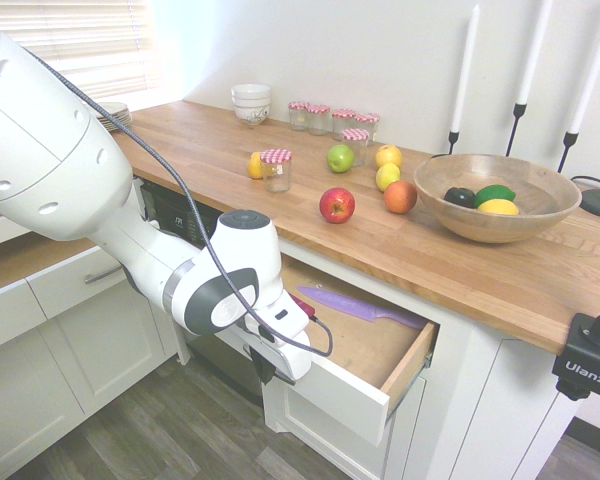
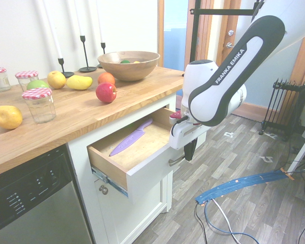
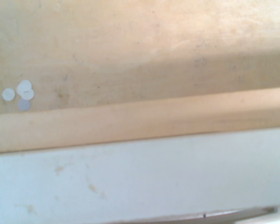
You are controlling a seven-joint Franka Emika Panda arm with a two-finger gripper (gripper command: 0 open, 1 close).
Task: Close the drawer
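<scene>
drawer [image 2: 147, 175]: pulled out from the cabinet just below the wooden worktop, its light wooden inside showing behind a flat white front
handle [image 2: 176, 160]: a silver bar on the outside of the drawer front, next to the gripper
gripper [image 2: 190, 149]: pointing down in front of the drawer, right by the handle, its fingers clenched together
arm [image 1: 185, 270]: white and dark grey, reaching over the drawer front
knife [image 2: 131, 137]: purple, lying flat on the drawer bottom
round spots [image 3: 24, 91]: a few small pale ones in a cluster on the drawer bottom
worktop [image 1: 430, 265]: wooden, running above the drawer and carrying the fruit, jars and bowls
wooden bowl [image 1: 497, 222]: holding a yellow fruit, a green one and a dark one
fruit: a red apple [image 1: 337, 205] near the worktop's front edge, a green apple [image 1: 341, 158] farther back
jars [image 1: 355, 145]: glass with red-checked lids, one of them standing apart near an orange-yellow fruit [image 1: 255, 165]
white bowls [image 1: 251, 103]: stacked toward the back of the worktop
candles [image 1: 466, 80]: tall and white, upright in dark holders behind the wooden bowl
</scene>
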